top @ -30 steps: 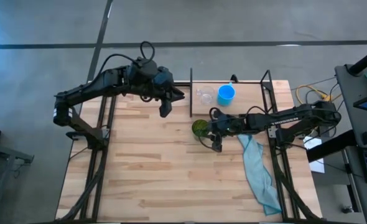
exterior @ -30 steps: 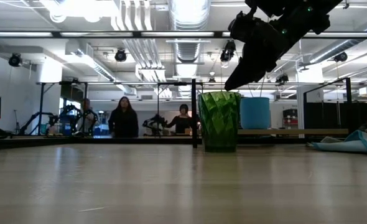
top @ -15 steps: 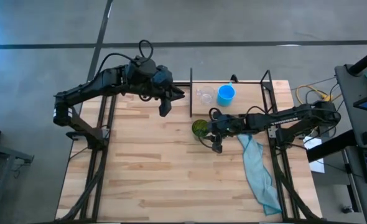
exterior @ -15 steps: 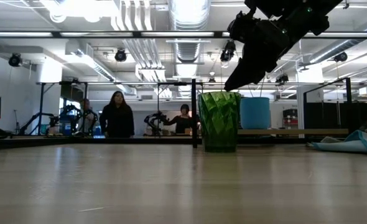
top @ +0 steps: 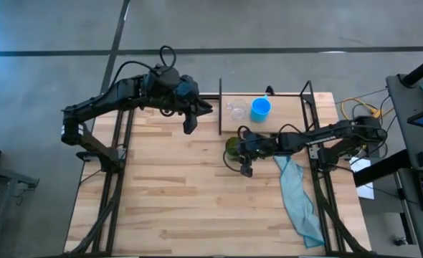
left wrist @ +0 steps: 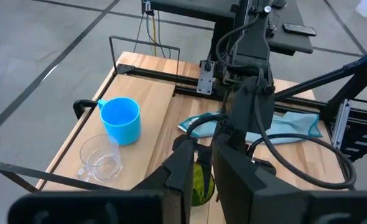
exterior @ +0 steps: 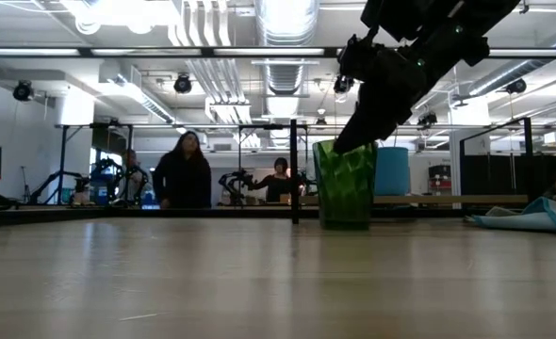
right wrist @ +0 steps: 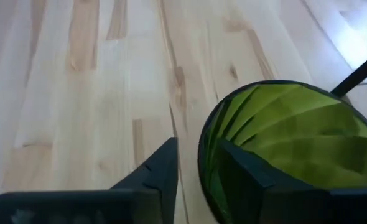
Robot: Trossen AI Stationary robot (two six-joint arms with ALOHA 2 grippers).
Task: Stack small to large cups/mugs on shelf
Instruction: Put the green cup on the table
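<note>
table [top: 168,201]: butcher-block | room: people [exterior: 186,169] behind | right end effector [right wrist: 193,168]: straddles green cup [right wrist: 283,143] rim

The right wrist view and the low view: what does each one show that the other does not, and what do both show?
Only the right wrist view shows the inside of the green cup and that the right gripper has one finger inside the cup's rim and one outside it.

Only the low view shows the blue mug on the shelf behind the cup, the teal cloth at the side, and people in the room beyond.

Both show the green cup standing upright on the wooden table, with the right gripper at its rim.
</note>
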